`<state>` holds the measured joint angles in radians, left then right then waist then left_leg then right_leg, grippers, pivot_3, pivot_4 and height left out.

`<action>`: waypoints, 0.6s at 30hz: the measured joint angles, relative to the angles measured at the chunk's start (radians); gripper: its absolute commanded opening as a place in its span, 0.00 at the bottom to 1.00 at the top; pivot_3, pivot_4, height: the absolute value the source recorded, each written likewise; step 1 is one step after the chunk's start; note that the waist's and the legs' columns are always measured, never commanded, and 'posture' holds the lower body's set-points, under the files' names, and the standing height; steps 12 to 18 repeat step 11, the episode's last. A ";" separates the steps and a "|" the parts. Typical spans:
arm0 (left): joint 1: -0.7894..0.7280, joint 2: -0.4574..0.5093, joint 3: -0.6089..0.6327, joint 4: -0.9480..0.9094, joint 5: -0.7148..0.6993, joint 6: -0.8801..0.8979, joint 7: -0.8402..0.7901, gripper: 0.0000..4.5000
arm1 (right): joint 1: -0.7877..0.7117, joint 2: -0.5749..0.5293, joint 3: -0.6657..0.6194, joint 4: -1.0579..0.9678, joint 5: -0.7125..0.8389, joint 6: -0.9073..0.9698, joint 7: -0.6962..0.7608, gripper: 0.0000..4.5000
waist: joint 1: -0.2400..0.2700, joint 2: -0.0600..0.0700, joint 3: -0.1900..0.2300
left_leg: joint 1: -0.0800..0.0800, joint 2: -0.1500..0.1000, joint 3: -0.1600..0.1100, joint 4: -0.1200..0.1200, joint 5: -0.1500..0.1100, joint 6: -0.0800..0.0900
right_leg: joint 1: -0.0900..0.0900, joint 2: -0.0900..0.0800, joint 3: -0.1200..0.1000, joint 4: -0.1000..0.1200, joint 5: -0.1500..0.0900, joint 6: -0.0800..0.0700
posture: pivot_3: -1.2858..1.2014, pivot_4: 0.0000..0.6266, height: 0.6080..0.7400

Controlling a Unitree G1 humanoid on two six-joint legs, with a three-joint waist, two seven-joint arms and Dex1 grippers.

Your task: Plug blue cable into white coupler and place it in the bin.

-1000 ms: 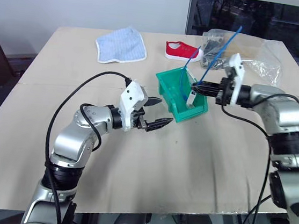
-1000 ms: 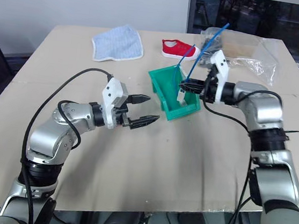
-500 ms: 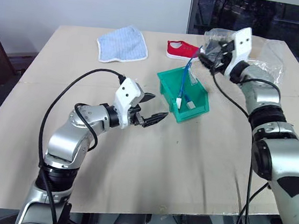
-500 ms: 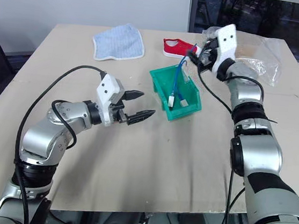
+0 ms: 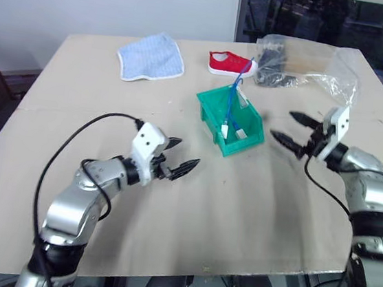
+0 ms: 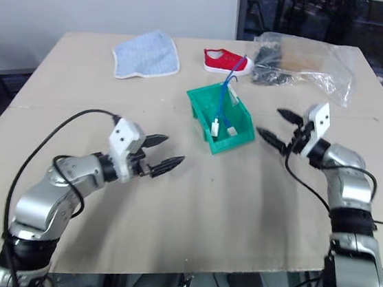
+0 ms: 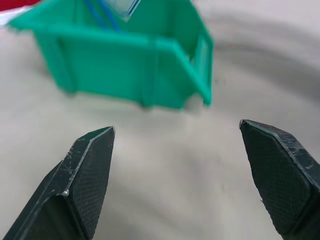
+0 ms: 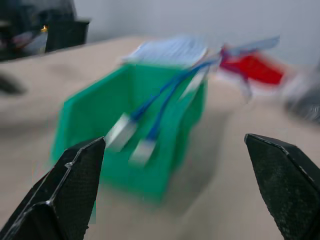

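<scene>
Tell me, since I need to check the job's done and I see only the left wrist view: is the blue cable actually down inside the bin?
Observer: Yes. The blue cable sits in the bin, with its loop rising over the back rim.
Operator: Is the right gripper clear of it?
Observer: The right gripper is open and empty, apart from the bin on its left side.
Operator: And the white coupler?
Observer: Two small white ends lie on the bin's floor. I cannot tell which is the coupler.

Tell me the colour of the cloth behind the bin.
The cloth is light blue; left eye view shows it best.
</scene>
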<state>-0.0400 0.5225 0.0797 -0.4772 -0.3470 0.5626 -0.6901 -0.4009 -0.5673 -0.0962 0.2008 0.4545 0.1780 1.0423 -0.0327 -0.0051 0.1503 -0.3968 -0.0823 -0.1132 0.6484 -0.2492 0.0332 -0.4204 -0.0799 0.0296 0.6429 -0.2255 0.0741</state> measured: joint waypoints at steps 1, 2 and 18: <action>0.041 -0.009 0.011 -0.017 -0.001 -0.014 0.011 0.92 | 0.054 -0.022 -0.003 -0.040 0.005 0.012 0.007 0.98 | 0.000 0.000 0.000 | 0.001 0.000 0.000 0.000 0.000 0.000 | 0.001 0.000 0.000 0.000 0.000 -0.001 | 0.52 0.24 1.00; 0.082 -0.026 0.026 -0.031 -0.001 -0.029 0.026 0.92 | 0.108 -0.040 -0.009 -0.071 0.007 0.016 0.011 0.98 | 0.001 0.000 0.000 | 0.003 0.000 0.000 0.000 -0.001 0.001 | 0.003 0.000 0.000 0.000 0.001 -0.001 | 0.52 0.24 1.00; 0.380 -0.057 -0.021 -0.103 0.091 -0.164 0.099 0.92 | 0.461 -0.058 -0.073 -0.159 -0.019 -0.065 0.000 0.98 | 0.033 0.000 0.000 | 0.010 0.001 0.002 0.000 -0.001 0.001 | 0.011 -0.001 0.001 -0.001 0.000 -0.001 | 0.52 0.24 1.00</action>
